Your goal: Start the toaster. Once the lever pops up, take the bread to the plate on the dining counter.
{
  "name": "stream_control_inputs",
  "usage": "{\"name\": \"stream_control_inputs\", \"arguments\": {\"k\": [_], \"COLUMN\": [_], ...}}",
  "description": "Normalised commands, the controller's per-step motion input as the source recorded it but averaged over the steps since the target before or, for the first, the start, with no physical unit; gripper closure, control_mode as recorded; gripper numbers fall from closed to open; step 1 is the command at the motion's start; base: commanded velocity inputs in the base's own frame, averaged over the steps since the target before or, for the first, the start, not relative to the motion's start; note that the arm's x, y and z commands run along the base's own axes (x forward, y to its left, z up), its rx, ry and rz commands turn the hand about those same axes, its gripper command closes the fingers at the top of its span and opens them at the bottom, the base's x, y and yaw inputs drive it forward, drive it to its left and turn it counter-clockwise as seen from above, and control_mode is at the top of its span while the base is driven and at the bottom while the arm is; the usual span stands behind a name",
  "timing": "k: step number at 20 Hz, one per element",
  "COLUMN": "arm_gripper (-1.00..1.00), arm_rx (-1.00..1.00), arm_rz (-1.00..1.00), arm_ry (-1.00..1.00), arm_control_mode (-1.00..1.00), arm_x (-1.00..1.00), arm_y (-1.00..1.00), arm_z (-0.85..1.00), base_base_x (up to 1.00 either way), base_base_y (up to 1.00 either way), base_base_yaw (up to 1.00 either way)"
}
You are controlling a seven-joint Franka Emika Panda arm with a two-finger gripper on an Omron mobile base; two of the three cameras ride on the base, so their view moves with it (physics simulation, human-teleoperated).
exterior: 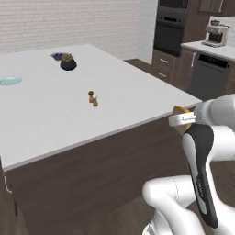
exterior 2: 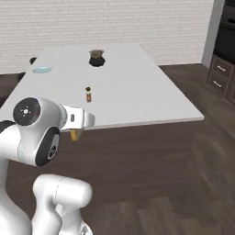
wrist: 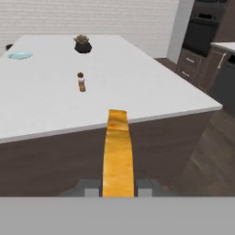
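1. The gripper (wrist: 118, 189) has its jaws closed part-way on the bread (wrist: 118, 153), gripping the slice edge-on by its two flat faces.
2. In the hand view the bread stands out ahead of the jaws as a narrow golden-tan strip, with its far end seen against the near edge of the bench (wrist: 151, 92).
3. In the left base view a small corner of the bread (exterior: 182, 109) shows beside the white wrist, off the bench's near right corner and above the floor. In the right base view a tan end of the bread (exterior 2: 75, 134) hangs below the hand, in front of the bench's near edge.
4. The plate (exterior: 9, 81) lies flat near the far left edge of the bench, well apart from the gripper.
5. Two small salt and pepper shakers stand close together near the middle of the bench.
6. A dark pot with a plant (exterior: 68, 62) stands toward the far edge of the bench, to the right of the plate.
7. A wall oven (exterior: 170, 27) and a coffee machine (exterior: 215, 33) stand beyond the bench's right edge.
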Motion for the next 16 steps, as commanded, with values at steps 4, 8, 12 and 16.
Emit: {"name": "stream_control_inputs", "arguments": {"k": [4,8,12,16], "arm_gripper": [1.00,1.00,1.00,1.00], "arm_rx": [0.00,0.00,0.00,0.00], "arm_rz": [0.00,0.00,0.00,0.00], "arm_ry": [0.00,0.00,0.00,0.00], "arm_control_mode": [1.00,1.00,1.00,1.00], "arm_x": [0.00,0.00,0.00,0.00], "arm_y": [0.00,0.00,0.00,0.00], "arm_z": [0.00,0.00,0.00,0.00], "base_base_x": [-0.03,-0.13,-0.13,0.00], "base_base_y": [1.00,1.00,1.00,1.00], "base_base_yaw": [0.00,-0.03,-0.05,-0.08]}}
